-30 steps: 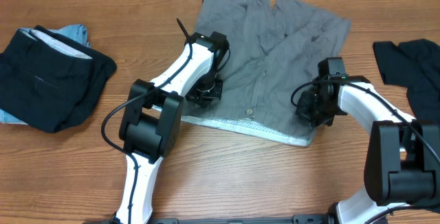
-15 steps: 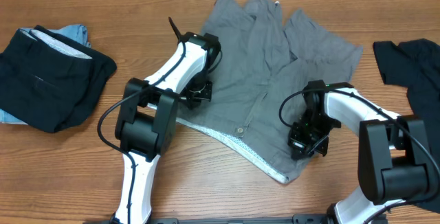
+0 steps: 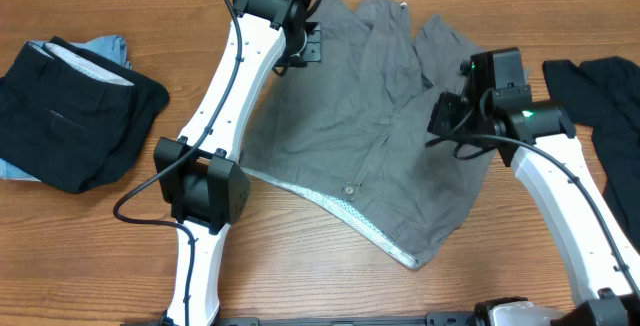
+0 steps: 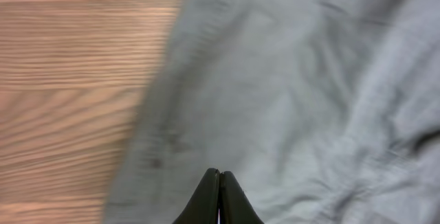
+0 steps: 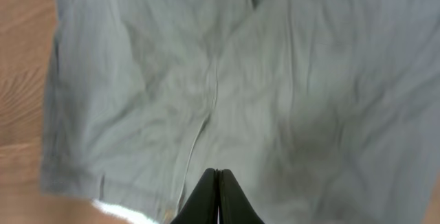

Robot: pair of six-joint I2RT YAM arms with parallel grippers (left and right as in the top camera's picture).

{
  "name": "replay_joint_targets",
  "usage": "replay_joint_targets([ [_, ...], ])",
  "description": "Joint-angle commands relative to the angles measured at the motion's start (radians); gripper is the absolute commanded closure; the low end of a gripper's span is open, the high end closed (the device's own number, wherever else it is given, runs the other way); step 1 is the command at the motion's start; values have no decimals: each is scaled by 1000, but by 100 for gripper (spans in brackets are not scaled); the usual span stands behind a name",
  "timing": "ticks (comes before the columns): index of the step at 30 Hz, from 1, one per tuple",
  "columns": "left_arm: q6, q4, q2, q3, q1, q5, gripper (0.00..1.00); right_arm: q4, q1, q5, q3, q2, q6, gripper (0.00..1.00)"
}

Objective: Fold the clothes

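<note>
The medium-grey wrinkled garment lies spread in the middle of the table, its white-lined waistband toward the front, and it fills most of both wrist views. My left gripper is shut and empty, hovering over the garment's far-left part near its edge. My right gripper is shut and empty, hovering over the garment's right part. Black clothes lie folded at the left on a light-blue one.
Another black garment lies crumpled at the right edge. The wooden table shows in front of the grey garment and between it and the left pile.
Both grippers were low on the waistband corners and dragged the grey garment askew. Now they have let go, risen and moved back toward the far part of the garment.
</note>
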Motion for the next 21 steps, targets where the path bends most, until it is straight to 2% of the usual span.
replay_joint_targets([
  [1, -32, -25, 24, -28, -18, 219, 96, 83, -6, 93, 3, 54, -147, 96],
  [3, -29, -61, 27, -66, -28, 264, 96, 101, -23, 122, 3, 73, -168, 96],
  [9, -51, -251, 27, -175, -82, 190, 96, 104, -93, 128, 3, 87, -246, 96],
  [14, -108, -225, 27, -355, -84, 137, 96, 129, -146, 128, 3, 87, -247, 96],
  [17, -146, -197, 27, -454, -79, 51, 96, 142, -161, 128, 3, 87, -288, 96],
  [21, -154, -167, 27, -536, -74, 53, 96, 163, -177, 128, 3, 87, -288, 96],
])
